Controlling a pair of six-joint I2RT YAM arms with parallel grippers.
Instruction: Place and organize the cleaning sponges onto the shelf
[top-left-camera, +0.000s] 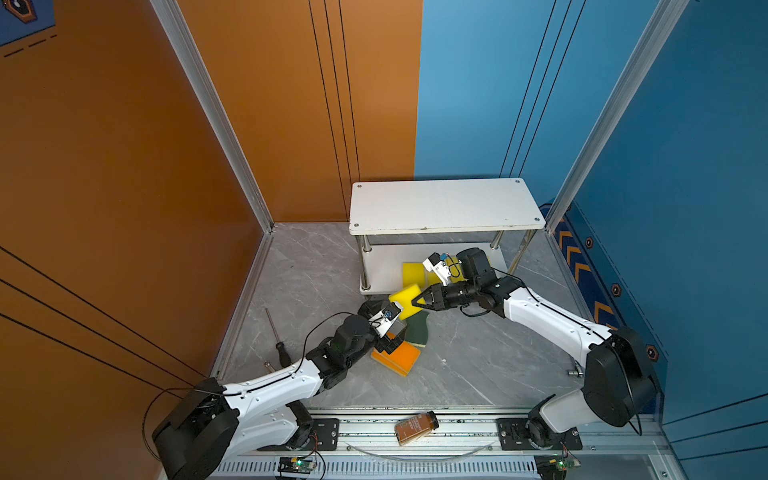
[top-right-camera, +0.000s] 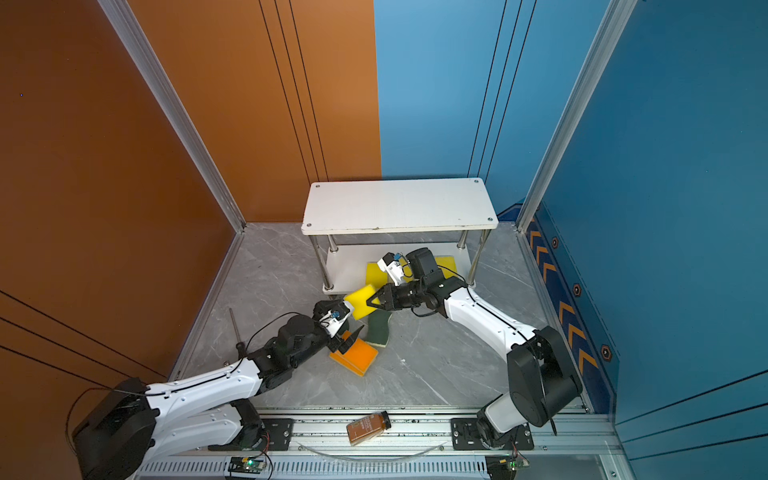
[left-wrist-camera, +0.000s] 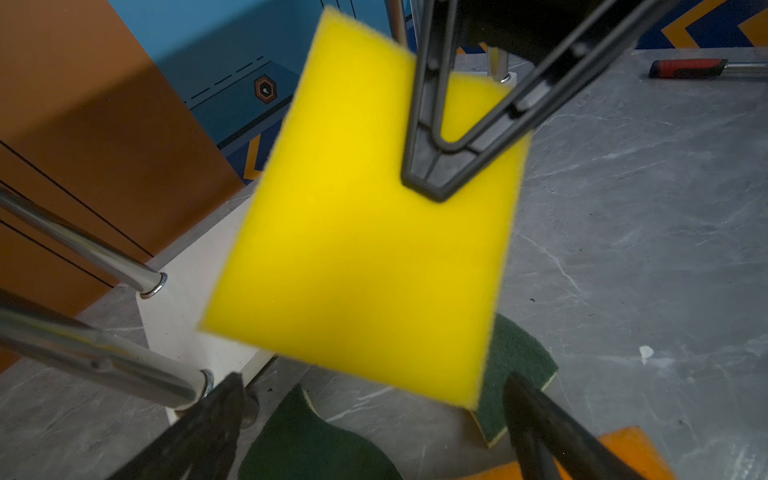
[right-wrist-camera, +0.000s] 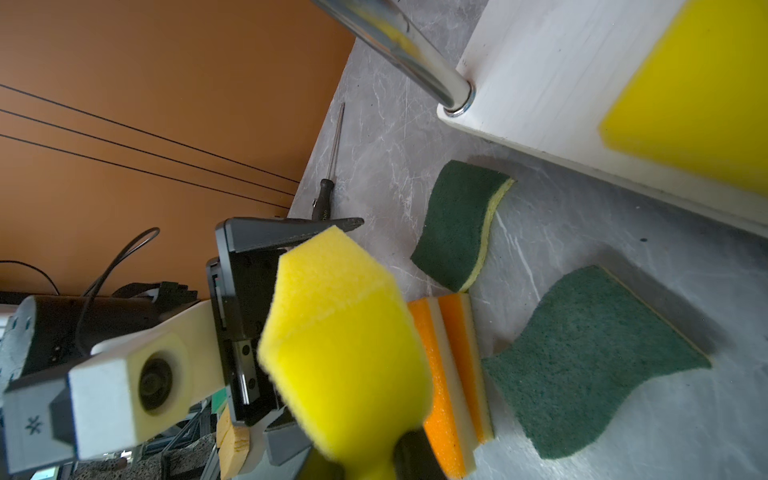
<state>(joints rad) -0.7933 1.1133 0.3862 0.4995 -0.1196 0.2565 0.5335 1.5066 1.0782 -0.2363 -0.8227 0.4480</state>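
Fingers (left-wrist-camera: 432, 174) of the right gripper (top-left-camera: 419, 300) pinch a yellow sponge (top-left-camera: 404, 296) just in front of the shelf (top-left-camera: 444, 203). The left gripper (top-left-camera: 395, 338), fingers spread, hovers over the orange sponges (top-left-camera: 401, 358) farther from the shelf

R arm (top-left-camera: 552, 320) reaching in twd centre, forearm angled down, wrist ~level. right gripper (top-left-camera: 415, 302) clamped on edge of yellow sponge (top-left-camera: 401, 297), held off floor. L arm (top-left-camera: 270, 384) stretched fwd, low. left gripper (top-left-camera: 394, 323) jaws spread wide, nothing gripped, just below R tips.
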